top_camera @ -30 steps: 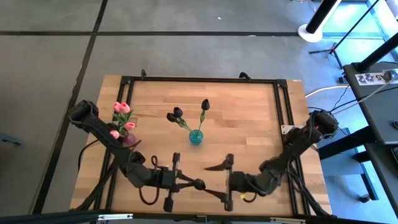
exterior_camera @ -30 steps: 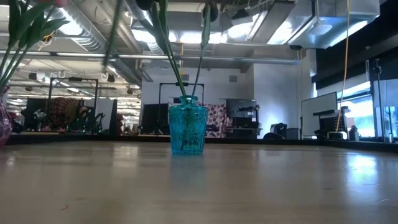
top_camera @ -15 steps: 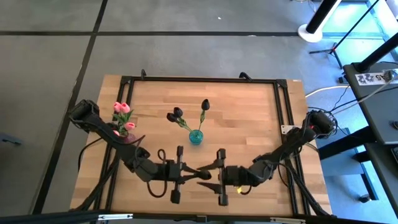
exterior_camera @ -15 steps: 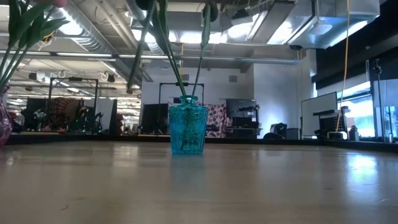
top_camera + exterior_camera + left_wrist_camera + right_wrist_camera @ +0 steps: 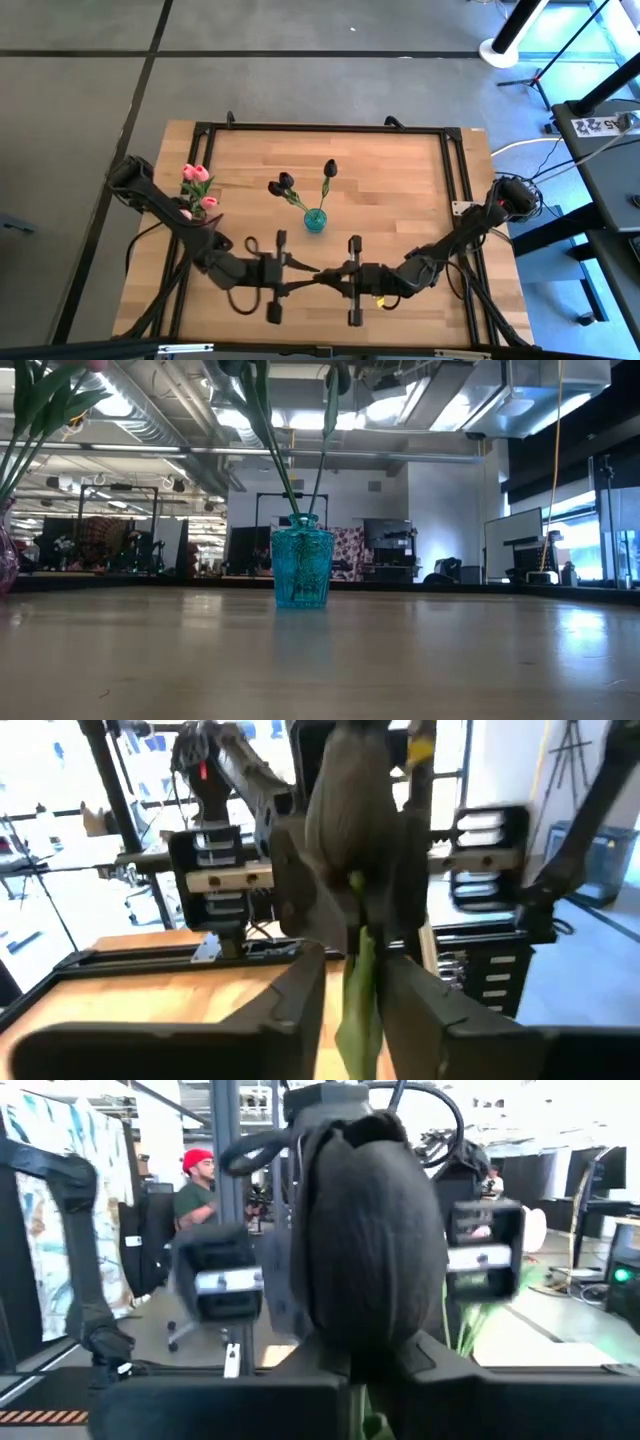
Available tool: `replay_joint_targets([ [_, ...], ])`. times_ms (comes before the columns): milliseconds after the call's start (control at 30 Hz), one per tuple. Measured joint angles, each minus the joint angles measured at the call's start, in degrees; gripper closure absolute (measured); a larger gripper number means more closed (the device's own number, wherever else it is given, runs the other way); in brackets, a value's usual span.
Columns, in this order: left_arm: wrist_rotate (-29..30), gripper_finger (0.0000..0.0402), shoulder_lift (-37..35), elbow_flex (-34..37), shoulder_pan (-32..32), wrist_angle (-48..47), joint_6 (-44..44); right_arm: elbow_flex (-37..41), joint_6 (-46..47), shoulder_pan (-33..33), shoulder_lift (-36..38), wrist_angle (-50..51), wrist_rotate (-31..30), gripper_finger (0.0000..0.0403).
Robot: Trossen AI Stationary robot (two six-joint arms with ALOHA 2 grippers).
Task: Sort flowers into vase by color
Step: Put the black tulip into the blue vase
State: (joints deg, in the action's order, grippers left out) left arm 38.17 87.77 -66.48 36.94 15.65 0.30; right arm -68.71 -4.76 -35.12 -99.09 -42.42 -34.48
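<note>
Over the table's near edge my two grippers meet around a dark maroon tulip (image 5: 350,810). My right gripper (image 5: 338,272) is shut on it, and its bud (image 5: 375,1230) fills the right wrist view. My left gripper (image 5: 352,963) is open, its fingers on either side of the green stem (image 5: 358,995). A teal vase (image 5: 315,221) at mid-table holds dark tulips (image 5: 283,184). A purple vase (image 5: 205,226) at the left holds pink tulips (image 5: 196,175). My right gripper pinches the tulip between its two fingers at the bud's base (image 5: 352,885), coming level from the table's right. The bud stands above the fingers, the stem trails below, and the flower is clear of the table. My left gripper's fingers (image 5: 300,1000) flank the stem; I cannot tell whether they touch it.
A black metal frame (image 5: 320,128) runs along the table's far and side edges. In the low view only the teal vase (image 5: 302,565) and the purple vase's side (image 5: 5,560) show on the wood. A person in a red cap (image 5: 200,1180) stands in the room behind.
Both grippers have moved a little toward the table's far side, the left one bringing the dark tulip along. My right gripper, wide open a second ago, has shut on the flower. The stem swept across the low view and out of it.
</note>
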Motion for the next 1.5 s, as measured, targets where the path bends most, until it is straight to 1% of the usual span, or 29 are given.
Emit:
replay_joint_targets([
  [67, 0.71, 0.0296, -2.23, 0.00, 1.42, -1.42, 0.71, -0.04, 0.00, 0.22, 0.05, 0.63, -0.33, 0.0389],
  [133, 1.67, 0.0282, -5.97, 0.00, 2.95, -5.48, 0.69, 0.02, -0.21, 0.33, 0.48, 1.23, -0.39, 0.0396],
  [200, 4.15, 0.0275, -10.25, -0.11, 3.90, -12.14, -3.27, 0.02, -1.27, 0.81, 2.17, 2.65, -0.49, 0.0396],
  [267, 7.51, 0.0273, -15.39, -0.10, 4.01, -21.18, -9.57, 0.02, -1.67, 1.65, 4.88, 4.55, -1.15, 0.0393],
  [333, 8.79, 0.0275, -21.10, -0.98, 3.07, -29.10, -13.86, 0.02, -1.74, 2.92, 8.17, 8.28, -1.68, 0.0393],
  [367, 8.11, 0.0276, -23.98, -2.04, 2.57, -31.26, -14.43, 0.02, -1.82, 3.90, 9.86, 9.95, -1.75, 0.0396],
  [433, 4.32, 0.0281, -29.21, -3.79, 1.36, -32.09, -14.23, 0.02, -2.77, 5.54, 13.32, 12.45, -2.00, 0.0398],
  [533, -2.57, 0.0288, -34.21, -5.72, -0.25, -32.11, -12.34, 0.01, -3.23, 7.54, 18.69, 13.61, -1.41, 0.0395],
  [567, -3.85, 0.0290, -35.19, -6.04, -0.76, -32.18, -11.55, -0.03, -3.25, 7.97, 20.21, 14.12, -0.88, 0.0394],
  [700, -4.72, 0.0296, -37.51, -6.70, -2.05, -33.67, -7.40, -0.04, -3.25, 10.31, 23.10, 17.56, -0.41, 0.0398],
  [767, -4.26, 0.0296, -38.70, -7.31, -2.66, -36.25, -5.22, -0.04, -3.27, 11.70, 22.96, 19.29, -0.48, 0.0398],
  [900, -0.14, 0.0296, -42.27, -8.24, -5.20, -43.69, -4.22, -0.04, -3.03, 14.55, 19.92, 21.49, -2.09, 0.0395],
  [1000, 1.42, 0.0296, -44.90, -6.03, -7.80, -45.49, -5.00, 0.02, -1.74, 15.73, 16.76, 22.42, -1.21, 0.0398],
  [1100, 1.54, 0.0296, -47.56, -3.42, -9.98, -48.01, -5.27, 0.04, -3.46, 15.76, 14.48, 19.98, -1.53, 0.0399],
  [1133, 2.03, 0.0296, -48.70, -2.24, -10.62, -48.30, -6.35, 0.02, -4.27, 15.80, 13.73, 18.91, -1.91, 0.0398],
  [1233, 6.08, 0.0296, -51.71, 1.90, -12.66, -47.58, -10.37, 0.02, -6.26, 15.76, 11.42, 16.96, -1.97, 0.0398],
  [1400, 5.76, 0.0296, -53.77, 8.33, -13.83, -44.72, -10.63, 0.00, -7.51, 16.14, 10.25, 15.77, -2.98, 0.0399],
  [1500, 7.12, 0.0296, -55.11, 10.25, -13.85, -42.44, -9.59, 0.00, -7.95, 16.18, 9.84, 14.85, -4.42, 0.0398],
])
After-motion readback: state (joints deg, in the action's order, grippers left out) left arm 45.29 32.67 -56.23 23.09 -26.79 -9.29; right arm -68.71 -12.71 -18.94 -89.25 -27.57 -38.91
